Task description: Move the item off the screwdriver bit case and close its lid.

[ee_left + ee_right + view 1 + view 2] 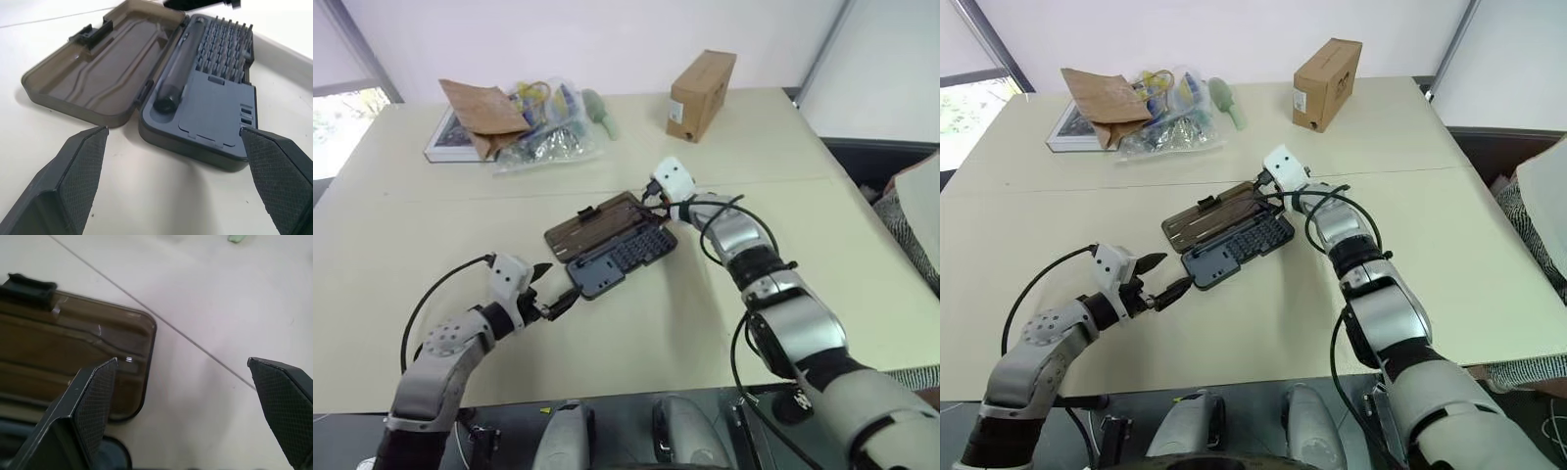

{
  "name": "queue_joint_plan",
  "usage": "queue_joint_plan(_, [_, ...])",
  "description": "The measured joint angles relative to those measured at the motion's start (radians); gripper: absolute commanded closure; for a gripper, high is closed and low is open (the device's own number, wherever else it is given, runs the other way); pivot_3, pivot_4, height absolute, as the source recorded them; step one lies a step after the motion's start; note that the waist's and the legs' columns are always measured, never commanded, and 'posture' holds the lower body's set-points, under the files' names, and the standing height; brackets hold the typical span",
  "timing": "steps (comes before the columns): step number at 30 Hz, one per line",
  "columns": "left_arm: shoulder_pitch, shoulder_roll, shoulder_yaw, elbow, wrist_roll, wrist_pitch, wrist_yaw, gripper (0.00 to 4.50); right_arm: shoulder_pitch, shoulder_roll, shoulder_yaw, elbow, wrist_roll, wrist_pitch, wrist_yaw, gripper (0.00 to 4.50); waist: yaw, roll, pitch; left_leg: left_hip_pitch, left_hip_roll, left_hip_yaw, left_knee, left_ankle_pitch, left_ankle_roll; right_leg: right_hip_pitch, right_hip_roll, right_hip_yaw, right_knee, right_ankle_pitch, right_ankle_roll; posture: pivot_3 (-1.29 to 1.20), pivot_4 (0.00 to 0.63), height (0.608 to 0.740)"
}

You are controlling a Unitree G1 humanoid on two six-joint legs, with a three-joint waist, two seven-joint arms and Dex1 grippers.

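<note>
The screwdriver bit case (622, 257) lies open in the middle of the table, its dark grey tray of bits nearest me. Its brown lid (592, 227) lies flat on the table beyond the tray. The case's latch, a tiny black piece, sits on the lid's far edge. My left gripper (558, 286) is open, just short of the tray's near-left corner. My right gripper (654, 196) is open by the lid's right end, one finger (95, 396) over the lid's corner.
A cardboard box (702, 95) stands at the far right of the table. A brown paper bag (484, 108), a clear plastic bag of small things (543, 122) and a green object (602, 113) lie at the far left. A seam (460, 196) crosses the table behind the case.
</note>
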Motion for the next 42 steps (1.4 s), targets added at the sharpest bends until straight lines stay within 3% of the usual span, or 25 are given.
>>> queue_joint_plan(10, [0.000,-0.018,-0.008,0.001,0.022,-0.020,0.018,0.00,-0.084,0.049,-0.059,0.177,-0.011,0.009,-0.029,0.07,0.001,0.000,0.000,-0.011,-0.003,0.001,0.001,0.004,-0.007,-0.014,-0.006,0.000,0.009,0.001,0.001,0.00,0.150,0.740])
queue_joint_plan(13, [-0.003,-0.022,-0.013,0.002,0.032,-0.030,0.019,0.00,-0.096,0.072,-0.081,0.195,-0.009,0.033,-0.036,1.36,0.000,0.000,0.000,-0.010,-0.002,0.000,0.001,0.004,-0.007,-0.014,-0.005,-0.001,0.010,0.001,0.001,0.00,0.150,0.740])
queue_joint_plan(17, [-0.005,-0.025,-0.014,0.004,0.040,-0.037,0.024,0.00,-0.111,0.084,-0.098,0.216,-0.009,0.076,-0.041,3.58,0.003,0.000,0.000,-0.010,-0.003,0.000,0.001,0.004,-0.007,-0.014,-0.005,-0.001,0.011,0.001,0.001,0.00,0.150,0.740])
queue_joint_plan(19, [-0.005,-0.029,-0.014,0.004,0.048,-0.042,0.028,0.00,-0.117,0.091,-0.102,0.221,-0.011,0.091,-0.046,4.46,0.004,0.000,0.000,-0.011,-0.003,0.000,0.001,0.004,-0.007,-0.014,-0.005,-0.001,0.011,0.001,0.001,0.00,0.150,0.740])
queue_joint_plan(34, [-0.005,-0.043,-0.016,0.043,0.081,-0.086,0.033,0.00,-0.136,0.092,-0.109,0.191,-0.021,0.211,-0.061,4.46,0.006,0.000,0.000,-0.011,-0.003,0.000,0.002,0.004,-0.007,-0.014,-0.003,-0.002,0.011,0.001,0.001,0.00,0.150,0.740])
queue_joint_plan(42, [-0.024,-0.043,-0.024,0.046,0.090,-0.094,0.031,0.00,-0.052,0.076,-0.163,-0.080,-0.014,0.521,-0.261,4.46,0.030,0.001,0.000,-0.011,-0.008,-0.003,0.002,0.006,-0.009,-0.011,-0.009,-0.005,0.011,0.000,0.000,0.00,0.150,0.740])
